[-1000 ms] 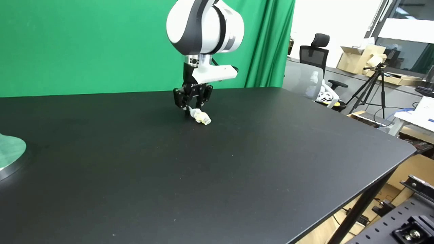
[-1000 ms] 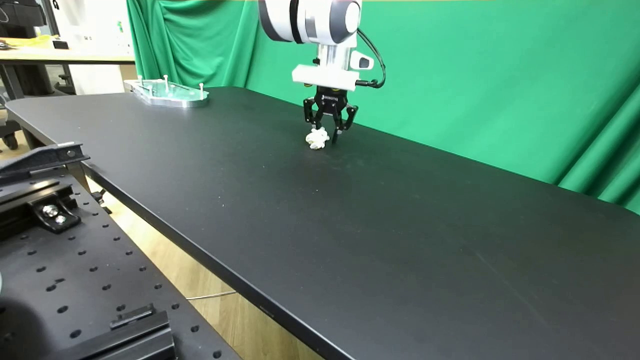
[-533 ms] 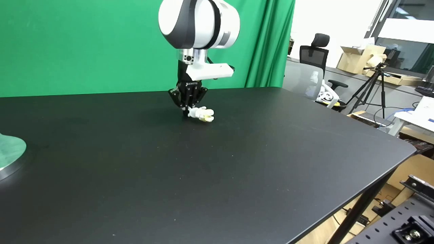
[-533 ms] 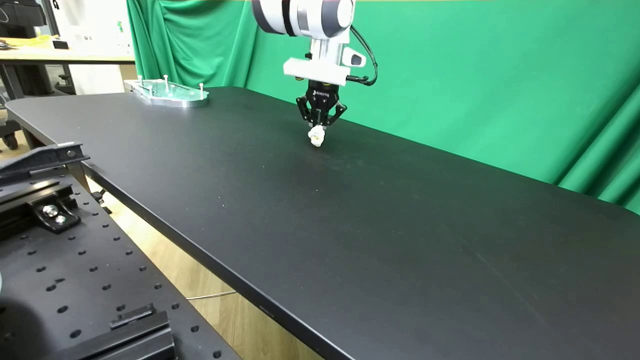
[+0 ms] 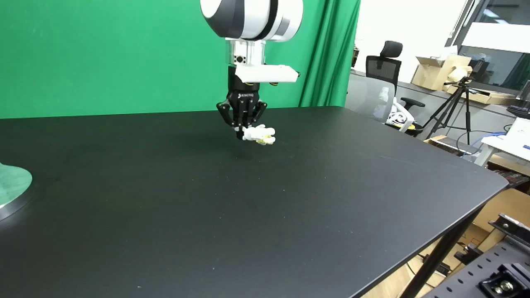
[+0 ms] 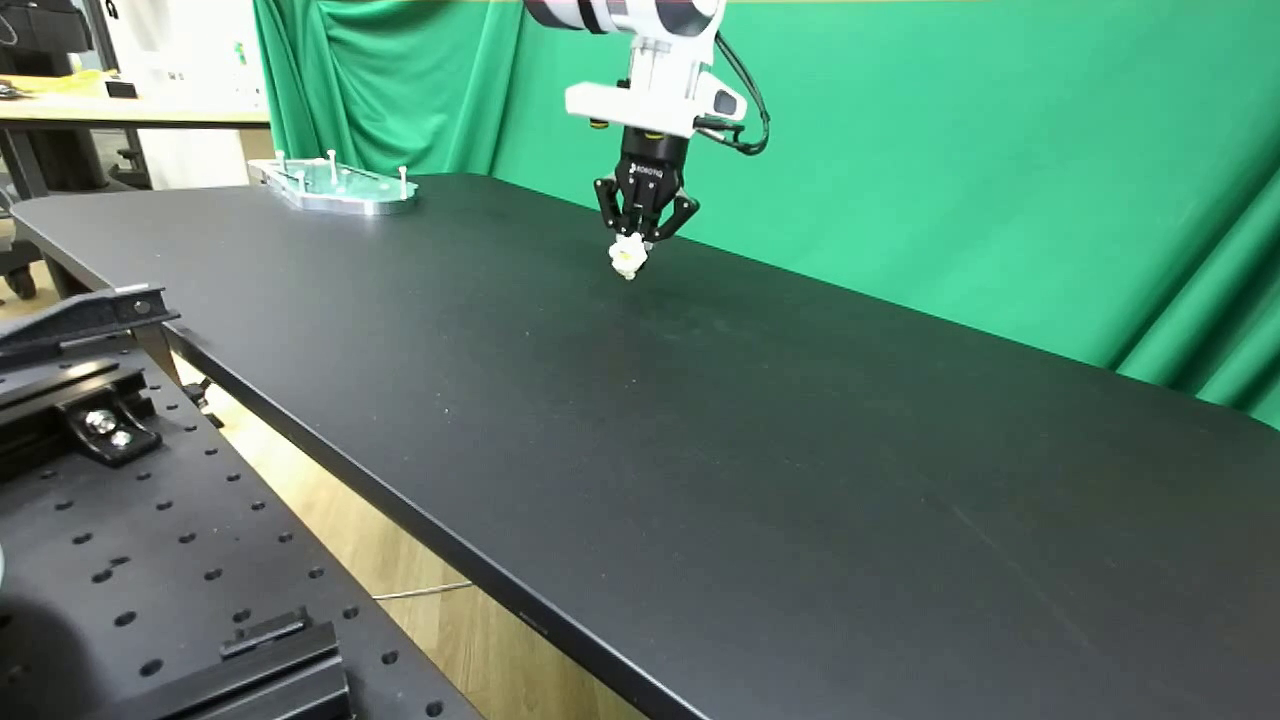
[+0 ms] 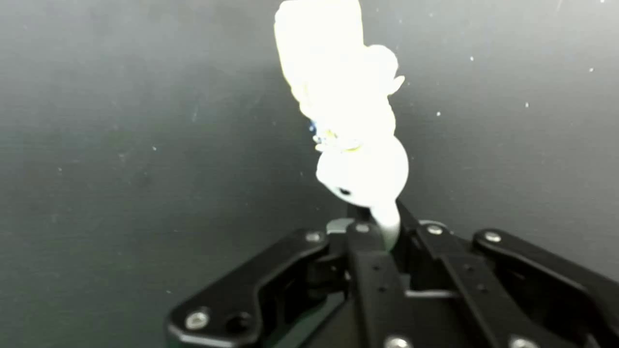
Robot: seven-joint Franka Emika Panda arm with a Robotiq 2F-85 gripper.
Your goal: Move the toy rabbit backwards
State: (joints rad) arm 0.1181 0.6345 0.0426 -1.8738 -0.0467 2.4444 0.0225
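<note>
Pincer (image 7: 383, 221) clenched on the toy rabbit (image 7: 355, 106), above a black table (image 5: 265, 215), cardboard box (image 5: 428, 76) beyond, contents unclear

Lab, robot arm (image 5: 256, 20), green curtain (image 5: 103, 58), tripod (image 5: 467, 109)

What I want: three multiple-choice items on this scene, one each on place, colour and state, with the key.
1. Where does the tripod stand relative to the table?
A. On it
B. Under it
C. Beyond it

2. What colour is the backdrop?
A. Green
B. Red
C. Yellow

3. What state is the gripper in?
A. Wide open
B. Shut on the toy rabbit
C. Shut on nothing

1: C; an exterior view shows it past the table's edge.
2: A; both exterior views show green.
3: B; the wrist view shows the rabbit's ear between the fingers.
</note>
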